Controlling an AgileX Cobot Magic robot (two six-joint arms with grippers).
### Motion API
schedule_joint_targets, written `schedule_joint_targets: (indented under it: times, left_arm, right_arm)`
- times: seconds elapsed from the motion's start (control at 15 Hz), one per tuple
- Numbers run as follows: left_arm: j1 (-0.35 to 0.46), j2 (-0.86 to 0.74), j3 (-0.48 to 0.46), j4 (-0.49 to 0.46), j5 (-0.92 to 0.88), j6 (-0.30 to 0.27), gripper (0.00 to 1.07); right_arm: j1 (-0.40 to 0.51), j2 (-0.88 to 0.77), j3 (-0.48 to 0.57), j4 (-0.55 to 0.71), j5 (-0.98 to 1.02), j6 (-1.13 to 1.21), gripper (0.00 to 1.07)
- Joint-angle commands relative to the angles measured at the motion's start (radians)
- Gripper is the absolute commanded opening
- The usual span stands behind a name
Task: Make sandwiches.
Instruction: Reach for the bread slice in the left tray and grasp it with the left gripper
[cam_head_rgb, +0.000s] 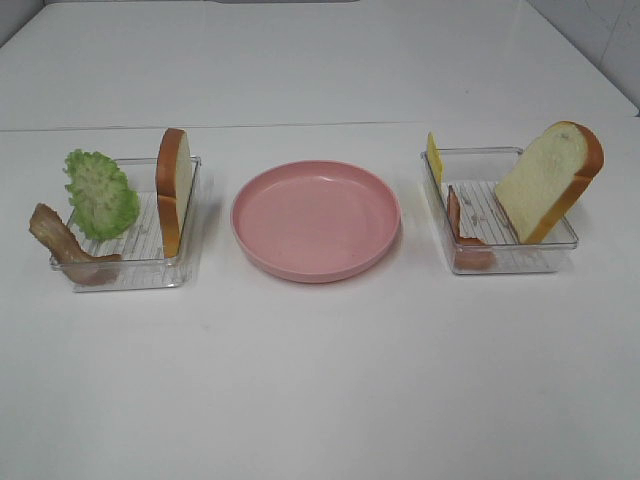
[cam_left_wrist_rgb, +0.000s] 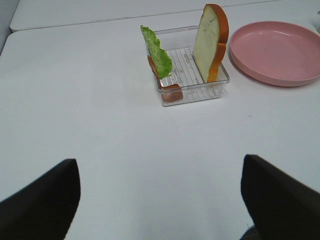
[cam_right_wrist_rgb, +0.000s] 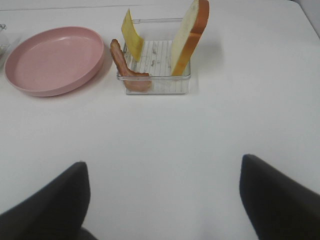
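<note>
Two clear trays stand on the white worktop (cam_head_rgb: 320, 390), with the pink plate (cam_head_rgb: 315, 218) between them, touching neither.
Left tray (cam_head_rgb: 140, 275): lettuce leaf (cam_head_rgb: 100, 195); left bacon strip (cam_head_rgb: 65, 245) draped over the outer front corner; left bread slice (cam_head_rgb: 173, 190) upright by the plate-side wall.
Right tray (cam_head_rgb: 520, 262): cheese slice (cam_head_rgb: 434, 157); right bacon strip (cam_head_rgb: 462, 235); right bread slice (cam_head_rgb: 548, 180) leaning on the outer wall.
Sandwich parts: unstacked, all in the trays.
Left jaws and right jaws: spread wide, gripping nothing, well short of the trays.

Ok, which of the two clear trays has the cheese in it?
The right tray: a yellow cheese slice stands at its far corner. The left tray has lettuce instead, and no cheese.
</note>
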Motion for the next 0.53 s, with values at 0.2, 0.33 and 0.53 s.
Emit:
schedule_joint_targets:
  times: [0.2,0.33,0.53]
  left_arm:
    - [0.002,-0.022,0.002,-0.004,-0.009,0.003,0.83]
    - [0.002,-0.022,0.002,-0.004,-0.009,0.003,0.83]
    - [0.002,-0.022,0.002,-0.004,-0.009,0.003,0.83]
  right_arm:
    - [-0.007,-0.014,0.001,0.004,-0.009,-0.012,0.77]
    - [-0.007,-0.014,0.001,0.004,-0.009,-0.012,0.77]
    - [-0.007,-0.014,0.001,0.004,-0.009,-0.012,0.77]
